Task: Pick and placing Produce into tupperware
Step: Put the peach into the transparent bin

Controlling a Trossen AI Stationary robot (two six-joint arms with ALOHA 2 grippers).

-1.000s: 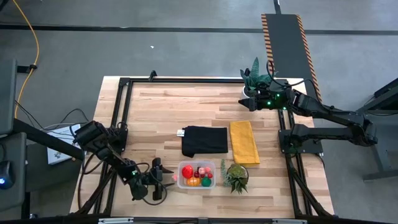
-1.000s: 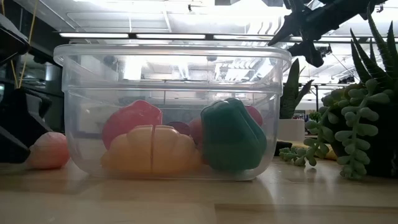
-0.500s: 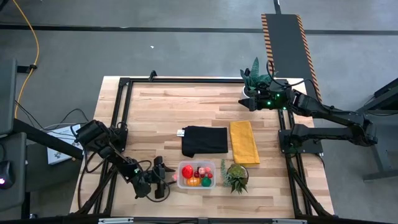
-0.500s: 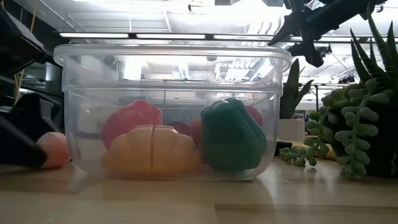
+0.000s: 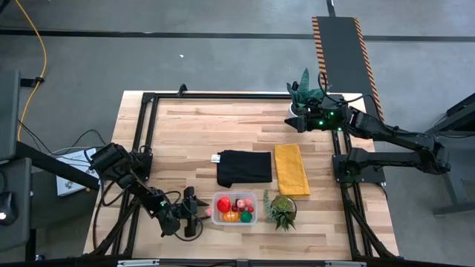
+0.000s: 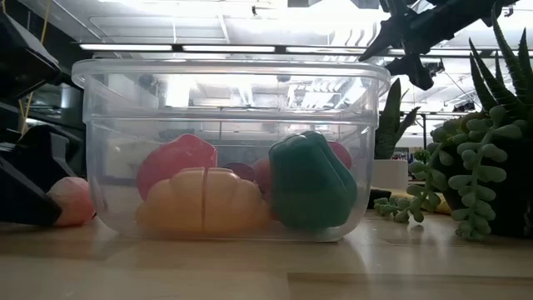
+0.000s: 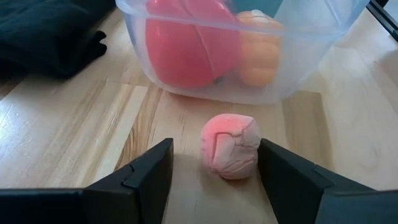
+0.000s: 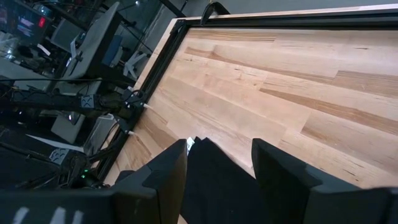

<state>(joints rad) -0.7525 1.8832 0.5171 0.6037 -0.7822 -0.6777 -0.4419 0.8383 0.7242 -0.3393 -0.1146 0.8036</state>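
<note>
Your left gripper [image 7: 214,165] sits low on table [image 5: 193,126], jaws wide, pink berry [image 7: 229,147] between fingers, untouched. Tupperware [image 5: 235,207] lies just beyond at 12 o'clock, holding red, orange, green produce [image 6: 310,181]. Your right gripper [image 5: 295,123] waits at far edge, jaws parted, empty. Black cloth [image 5: 244,167], yellow cloth [image 5: 291,169] mid-table; ceiling lights behind.

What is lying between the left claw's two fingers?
A pink toy fruit lies on the table between the left claw's open fingers, just outside the tupperware, in the left wrist view.

wooden table [image 5: 193,133] holds tupperware [image 5: 235,208], black cloth [image 5: 244,167], yellow cloth [image 5: 291,169], plant [image 5: 282,211].
</note>
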